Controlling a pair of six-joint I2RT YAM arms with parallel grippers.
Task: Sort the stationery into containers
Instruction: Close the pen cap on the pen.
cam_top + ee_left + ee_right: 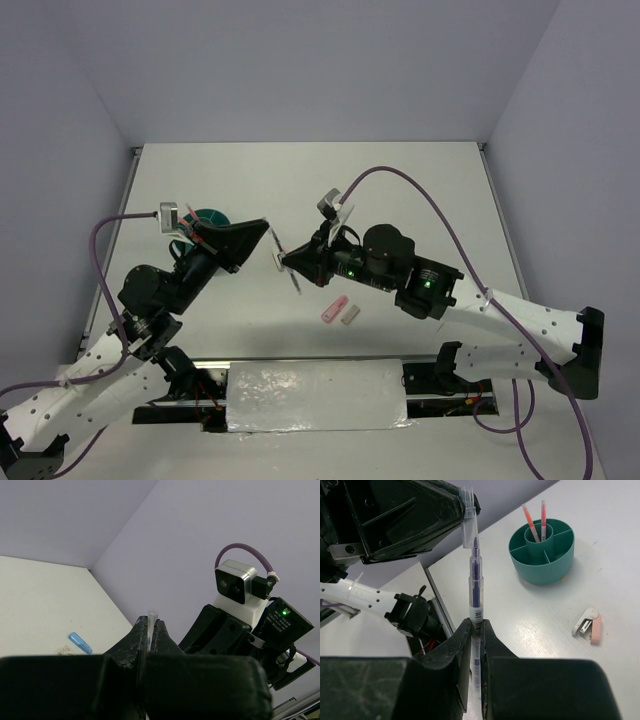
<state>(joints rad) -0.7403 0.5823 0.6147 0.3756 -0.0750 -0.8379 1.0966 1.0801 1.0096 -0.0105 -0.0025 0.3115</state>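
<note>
Where the arms work: a white table, matt and faintly streaked, with both arm bases at its near edge.
Room: pale lavender walls close the table in on the left, far and right sides; the light is even and the shadows are soft.
Near edge: a white crinkled cover lies between the two bases.
Writing: a barcode label wraps the barrel of the clear pen; its print is too small to read.
Pen's place: in the air above the table, spanning the two grippers, with dark violet ink inside and a clear cap on its upper end.
Left arm's end: the left gripper is closed on the cap end; the left wrist view shows the clear tip poking out between the pinched fingers.
Right arm's end: the right gripper is clamped on the barrel at the barcode.
Container: the teal organiser sits on the table at far left, partly behind the left arm; a pink pen and an orange pen stand at its centre.
Loose items: a pink eraser and a pale eraser lie just beside each other below the right gripper; a small pink-and-white stapler lies near the organiser; a blue piece lies out on the table.
Lights: a green light glows on the right arm.
</note>
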